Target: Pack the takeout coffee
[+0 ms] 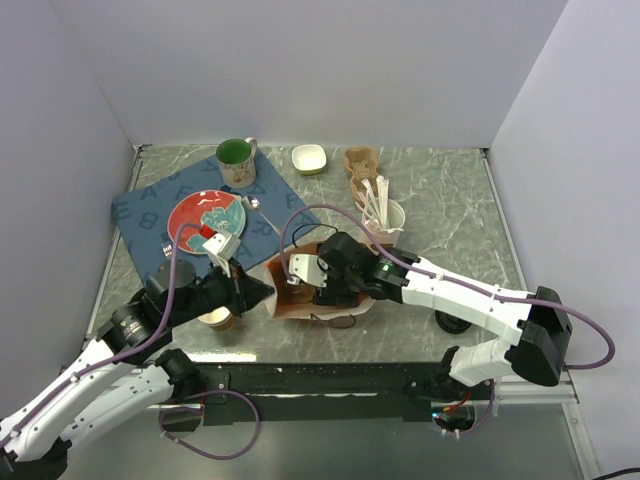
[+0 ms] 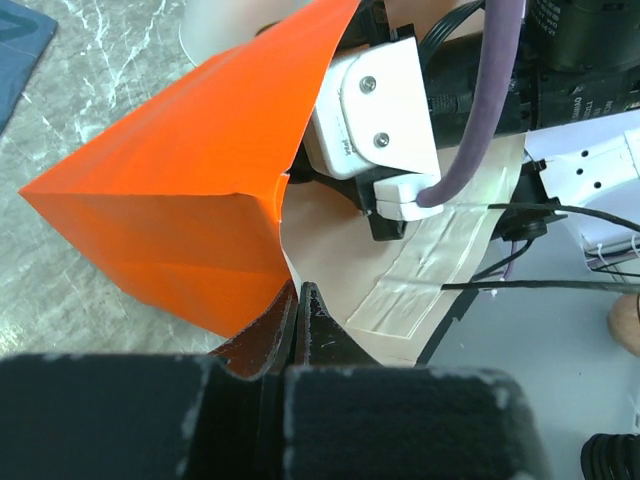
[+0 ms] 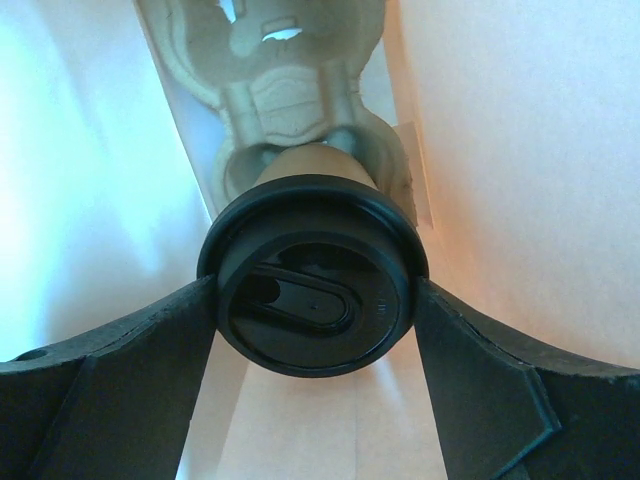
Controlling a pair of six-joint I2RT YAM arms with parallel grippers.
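Black padded fingers of the left gripper [image 2: 300, 320] fill the bottom of the left wrist view, pressed together and pinching the rim of the bag's mouth

Largest is the grey marbled table [image 1: 450, 210]. On its upper left lies a blue placemat [image 1: 150, 215] printed with pale capitals, A and B among them; the rest are too faint to read.

The orange paper bag [image 2: 170, 180] stands upright at the centre of the top view. The left wrist view shows its tan inside and the right arm's white camera housing [image 2: 375, 110] reaching into it.

The right wrist view sees inside the bag. There a pulp cup carrier [image 3: 275, 100] stretches toward the top of the frame, and the takeout coffee [image 3: 312, 310] sits in its near pocket, lid facing the lens. The right gripper [image 3: 312, 290] stands wide, with a finger against each side of the black lid. Raised lettering on the lid is too small to read.

From above the coffee is hidden. That view alone shows a red plate [image 1: 195, 215] on the placemat, a second carrier [image 1: 360, 160] at upper centre, a green mug [image 1: 237, 160], a white cup of utensils [image 1: 388, 215], a lidless tan cup [image 1: 218, 319] beside the left arm and a small white bowl [image 1: 309, 158]
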